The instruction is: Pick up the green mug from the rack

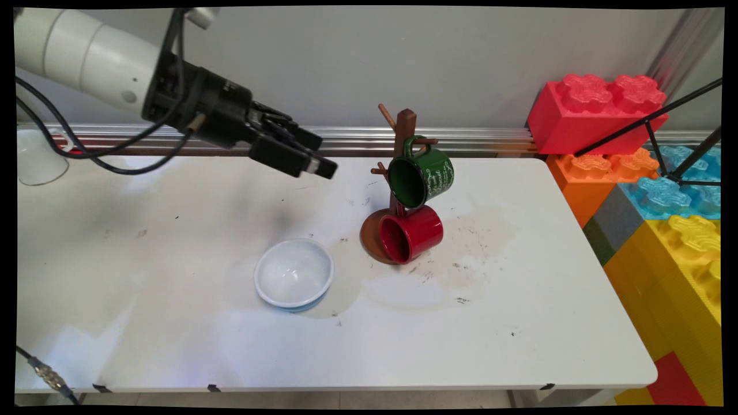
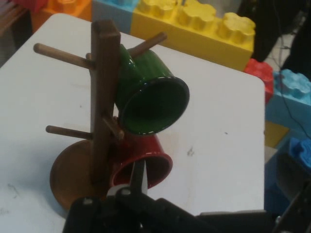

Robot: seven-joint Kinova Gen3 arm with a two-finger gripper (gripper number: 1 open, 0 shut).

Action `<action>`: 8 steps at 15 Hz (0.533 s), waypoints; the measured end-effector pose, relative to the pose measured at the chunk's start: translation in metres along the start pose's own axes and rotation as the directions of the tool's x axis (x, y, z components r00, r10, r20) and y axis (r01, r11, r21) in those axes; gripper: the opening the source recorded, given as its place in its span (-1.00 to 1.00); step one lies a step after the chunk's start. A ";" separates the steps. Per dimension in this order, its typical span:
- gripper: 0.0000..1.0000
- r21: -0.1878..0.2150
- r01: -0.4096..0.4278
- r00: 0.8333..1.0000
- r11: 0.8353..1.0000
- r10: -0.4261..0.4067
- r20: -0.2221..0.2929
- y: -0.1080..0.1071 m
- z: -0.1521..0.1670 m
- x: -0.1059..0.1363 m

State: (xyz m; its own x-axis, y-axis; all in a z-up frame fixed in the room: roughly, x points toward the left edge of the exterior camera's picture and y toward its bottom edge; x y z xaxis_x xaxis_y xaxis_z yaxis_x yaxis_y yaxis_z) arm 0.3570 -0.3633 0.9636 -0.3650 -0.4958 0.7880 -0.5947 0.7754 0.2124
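Note:
My gripper [image 1: 328, 169] hangs above the table's back middle, closed and holding nothing, pointing right toward a wooden mug tree [image 1: 405, 132]. A green mug [image 1: 424, 176] hangs from an upper peg. Below it a red mug [image 1: 412, 233] hangs low, just over the tree's round base [image 1: 371, 237]. In the hand view the mug tree [image 2: 104, 97] stands straight ahead, with the green mug [image 2: 150, 97] and the red mug [image 2: 146, 165] on its right side, mouths turned toward me. The gripper [image 2: 137, 177] shows as closed fingertips in front of the red mug. A white bowl [image 1: 294, 272] with a blue outside sits in front of the gripper.
Large toy bricks are stacked past the table's right edge: red [image 1: 594, 112], orange [image 1: 599, 173], blue [image 1: 674, 193] and yellow [image 1: 680, 253]. Black tripod rods [image 1: 651, 121] cross in front of them. A white rounded object [image 1: 37, 158] stands at the far left. Black cables [image 1: 86, 150] hang from the arm.

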 end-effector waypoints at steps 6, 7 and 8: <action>1.00 0.072 0.097 0.995 0.993 -0.098 0.001 0.045 0.039 0.008; 1.00 0.081 0.113 0.994 0.990 -0.113 -0.001 0.051 0.045 0.010; 1.00 0.091 0.130 0.992 0.987 -0.130 -0.002 0.057 0.052 0.011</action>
State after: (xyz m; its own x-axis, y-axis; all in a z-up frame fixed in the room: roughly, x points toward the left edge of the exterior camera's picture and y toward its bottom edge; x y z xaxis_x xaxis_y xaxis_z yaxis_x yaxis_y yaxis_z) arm 0.2819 -0.3445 0.9546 -0.2833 -0.5916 0.7548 -0.6996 0.6658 0.2592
